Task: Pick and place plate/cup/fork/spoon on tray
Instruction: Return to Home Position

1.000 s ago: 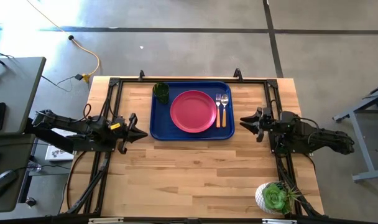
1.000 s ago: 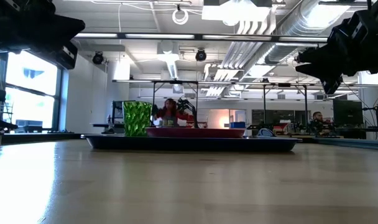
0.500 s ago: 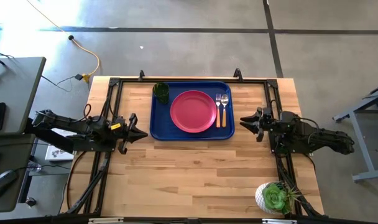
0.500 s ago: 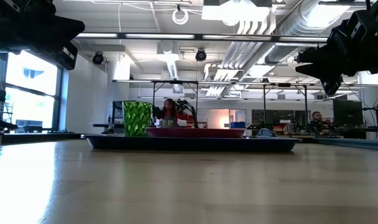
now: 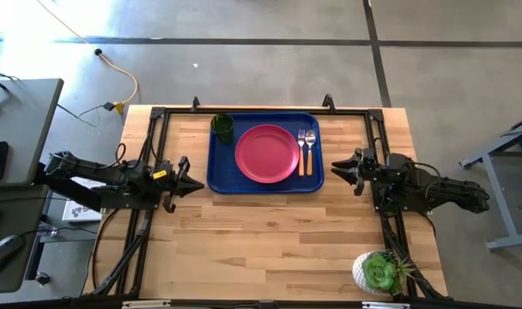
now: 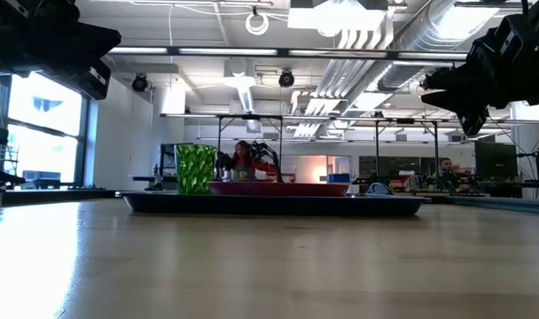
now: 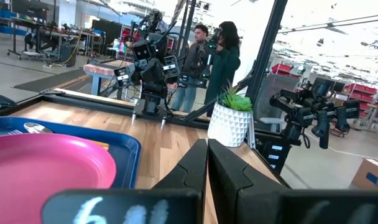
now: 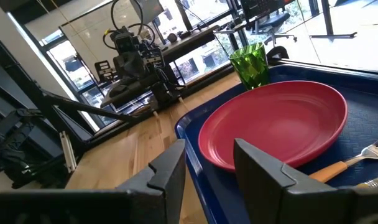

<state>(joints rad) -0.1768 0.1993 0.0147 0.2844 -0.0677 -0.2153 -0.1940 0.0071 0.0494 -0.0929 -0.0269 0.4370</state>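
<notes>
All four things are on the tray (image 5: pixel 216 176) already. The plate (image 5: pixel 267 154) sits in the middle, the cup (image 5: pixel 223 127) in a far corner, the fork (image 5: pixel 302 150) and spoon (image 5: pixel 311 150) side by side next to the plate. The job looks done.

The left gripper (image 5: pixel 187 176) waits beside the tray, fingers pressed together. The right gripper (image 5: pixel 338 168) waits on the other side, fingers apart, holding nothing.

The blue tray (image 5: pixel 219 174) holds the pink plate (image 5: pixel 267 154), green cup (image 5: pixel 223 128), fork (image 5: pixel 302 151) and spoon (image 5: pixel 311 151).
</notes>
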